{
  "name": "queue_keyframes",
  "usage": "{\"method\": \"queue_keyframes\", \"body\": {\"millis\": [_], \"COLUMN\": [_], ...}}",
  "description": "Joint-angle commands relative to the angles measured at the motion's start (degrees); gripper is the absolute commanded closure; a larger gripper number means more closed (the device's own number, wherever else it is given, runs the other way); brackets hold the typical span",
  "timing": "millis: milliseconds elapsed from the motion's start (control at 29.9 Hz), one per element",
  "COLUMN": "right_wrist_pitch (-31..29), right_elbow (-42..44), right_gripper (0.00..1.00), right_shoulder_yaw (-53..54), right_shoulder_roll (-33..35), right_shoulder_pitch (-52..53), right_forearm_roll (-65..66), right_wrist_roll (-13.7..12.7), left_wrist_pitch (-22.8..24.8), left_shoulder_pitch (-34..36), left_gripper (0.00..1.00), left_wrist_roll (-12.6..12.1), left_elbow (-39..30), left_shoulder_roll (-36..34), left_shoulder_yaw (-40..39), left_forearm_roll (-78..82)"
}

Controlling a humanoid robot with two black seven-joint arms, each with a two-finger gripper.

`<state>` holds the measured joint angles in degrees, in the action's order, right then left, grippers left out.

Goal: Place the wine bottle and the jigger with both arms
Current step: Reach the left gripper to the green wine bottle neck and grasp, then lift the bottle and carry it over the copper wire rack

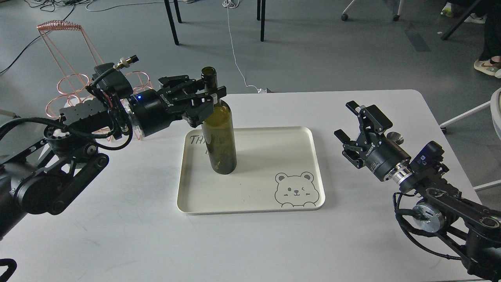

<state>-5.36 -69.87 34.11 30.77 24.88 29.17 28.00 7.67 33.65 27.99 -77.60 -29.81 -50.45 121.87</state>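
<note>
Head view: bottle (221, 135) stands upright on the left half of the tray (250, 205), long axis vertical. Left gripper (205, 98) is clamped round its neck, coming in sideways from the left. Right gripper (358, 131) hangs wide and empty, well apart to the right. Jigger is partly visible behind the right gripper. No label on the bottle; tray print starts "TH", rest hidden, plus a bear drawing. Gripper lettering unreadable.

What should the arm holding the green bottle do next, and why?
Probably keep the left gripper closed and lift the bottle to the copper wire rack. The wine bottle already stands upright on the cream tray, with the fingers closed around its neck, so it seems ready to lift. The right gripper is open and empty; I can see the jigger only partly, behind it.
</note>
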Motion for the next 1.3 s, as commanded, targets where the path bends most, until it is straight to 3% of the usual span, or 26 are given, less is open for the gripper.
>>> {"method": "queue_keyframes", "body": {"millis": [0,167,468,703,870,1271], "right_wrist_pitch": [0.0,0.0,0.09,0.09,0.17,0.17], "right_elbow": [0.0,0.0,0.0,0.09,0.09,0.09], "right_gripper": [0.01,0.01,0.01,0.01,0.01,0.01], "right_shoulder_yaw": [-0.01,0.26,0.26,0.26,0.26,0.26], "right_shoulder_roll": [-0.01,-0.01,-0.01,-0.1,-0.27,-0.54], "right_shoulder_pitch": [0.0,0.0,-0.44,-0.62,-0.71,-1.06], "right_forearm_roll": [0.01,0.09,0.09,0.09,0.18,0.44], "right_wrist_roll": [0.0,0.0,0.0,0.0,0.0,0.0], "left_wrist_pitch": [0.06,0.15,0.67,7.0,7.53,6.92], "left_shoulder_pitch": [0.54,3.08,11.52,18.11,19.17,19.0], "left_gripper": [0.8,0.86,0.87,0.87,0.87,0.87], "left_wrist_roll": [0.01,0.01,0.01,0.01,0.01,0.01], "left_elbow": [0.0,-0.71,-1.5,-0.36,4.9,14.31], "left_shoulder_roll": [-0.07,-0.42,-6.39,-17.19,-22.48,-22.48], "left_shoulder_yaw": [0.0,0.0,-0.18,-0.09,0.0,0.87], "left_forearm_roll": [0.12,-0.05,-5.93,-13.49,-16.67,-15.96]}}
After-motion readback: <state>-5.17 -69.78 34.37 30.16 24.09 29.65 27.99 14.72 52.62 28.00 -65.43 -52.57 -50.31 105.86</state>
